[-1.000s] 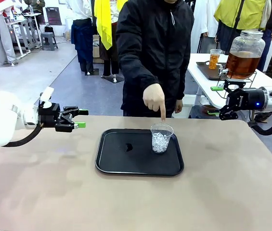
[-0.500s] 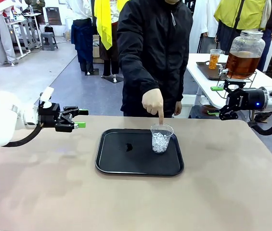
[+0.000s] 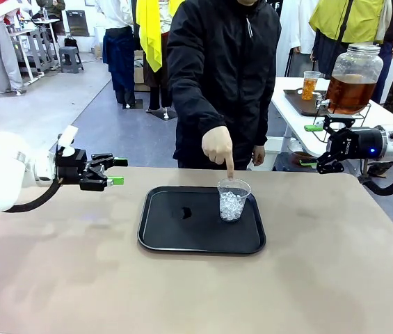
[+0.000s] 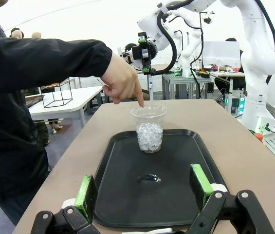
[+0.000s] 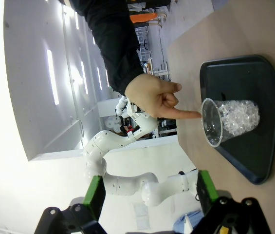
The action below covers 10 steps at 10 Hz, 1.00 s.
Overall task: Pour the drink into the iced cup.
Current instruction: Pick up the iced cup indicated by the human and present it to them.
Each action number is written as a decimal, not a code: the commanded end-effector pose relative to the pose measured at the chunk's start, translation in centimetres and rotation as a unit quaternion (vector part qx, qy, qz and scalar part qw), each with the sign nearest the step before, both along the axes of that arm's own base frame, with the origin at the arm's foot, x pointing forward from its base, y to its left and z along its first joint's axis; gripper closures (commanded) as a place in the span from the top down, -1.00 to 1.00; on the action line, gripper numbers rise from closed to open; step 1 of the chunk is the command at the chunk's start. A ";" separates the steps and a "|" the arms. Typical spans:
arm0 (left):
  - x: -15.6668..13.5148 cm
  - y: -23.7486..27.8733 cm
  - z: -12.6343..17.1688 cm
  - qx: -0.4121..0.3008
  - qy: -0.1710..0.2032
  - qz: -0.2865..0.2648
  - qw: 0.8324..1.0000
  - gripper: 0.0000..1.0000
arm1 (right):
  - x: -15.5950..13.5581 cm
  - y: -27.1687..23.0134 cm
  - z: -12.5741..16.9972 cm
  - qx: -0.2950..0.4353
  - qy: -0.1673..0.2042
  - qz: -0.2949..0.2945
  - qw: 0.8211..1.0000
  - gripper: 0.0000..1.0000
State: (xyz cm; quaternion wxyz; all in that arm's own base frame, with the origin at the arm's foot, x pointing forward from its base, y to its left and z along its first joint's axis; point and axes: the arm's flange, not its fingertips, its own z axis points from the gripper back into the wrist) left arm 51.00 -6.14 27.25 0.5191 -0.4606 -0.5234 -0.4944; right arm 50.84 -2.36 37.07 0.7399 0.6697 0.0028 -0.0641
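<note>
The iced cup (image 3: 233, 200), clear plastic with ice cubes in it, stands upright at the right side of a black tray (image 3: 182, 236). It also shows as the iced cup (image 4: 149, 129) in the left wrist view and appearing sideways as the iced cup (image 5: 229, 119) in the right wrist view. A person's hand (image 3: 218, 146) points a finger down at its rim. Amber-brown drink sits in a large glass jar (image 3: 349, 80) on a side table at the back right. My left gripper (image 3: 119, 171) hangs open left of the tray, also seen as the left gripper (image 4: 143, 186). My right gripper (image 3: 310, 146) hangs open at the far right, also seen as the right gripper (image 5: 151, 192).
A small dark wet spot (image 3: 185, 213) lies near the tray's middle. A small cup of orange liquid (image 3: 310, 85) stands on a tray beside the jar. The person in a black jacket stands at the far table edge. Bare tabletop (image 3: 182, 292) spreads in front of the tray.
The person's pointing hand has shifted slightly left and up over the cup. Both arms and the cup have stayed still.
</note>
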 end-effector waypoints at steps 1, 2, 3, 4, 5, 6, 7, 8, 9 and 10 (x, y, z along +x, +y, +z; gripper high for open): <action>0.1 0.0 0.2 -0.001 0.003 0.000 1.000 1.00 | -0.7 0.4 1.0 -0.012 -0.118 -0.005 0.993 1.00; 0.1 0.0 0.2 -0.001 0.003 0.000 1.000 1.00 | -1.3 0.7 1.5 -0.017 -0.184 -0.006 0.983 1.00; 0.1 0.0 0.2 -0.001 0.003 0.000 1.000 1.00 | -1.5 1.0 1.7 -0.023 -0.233 -0.011 0.972 1.00; 0.1 0.0 0.2 -0.001 0.003 0.000 1.000 1.00 | -1.9 1.3 1.8 -0.031 -0.300 -0.006 0.953 1.00; 0.1 0.0 0.2 -0.001 0.003 0.000 1.000 1.00 | -2.1 1.4 1.7 -0.039 -0.347 -0.002 0.937 1.00; 0.1 0.0 0.2 -0.001 0.003 0.000 1.000 1.00 | -2.1 1.4 1.6 -0.038 -0.376 -0.009 0.926 1.00; 0.1 0.0 0.2 -0.001 0.003 0.000 1.000 1.00 | -2.2 1.5 1.7 -0.032 -0.390 -0.011 0.920 1.00; 0.1 0.0 0.2 -0.001 0.003 0.000 1.000 1.00 | -2.3 1.2 2.0 -0.030 -0.358 -0.018 0.933 1.00; 0.1 0.0 0.2 -0.001 0.003 0.000 1.000 1.00 | -1.8 0.9 2.2 -0.038 -0.368 0.009 0.929 1.00; 0.1 0.0 0.2 -0.001 0.003 0.000 1.000 1.00 | -1.8 0.9 2.2 -0.038 -0.368 0.009 0.929 1.00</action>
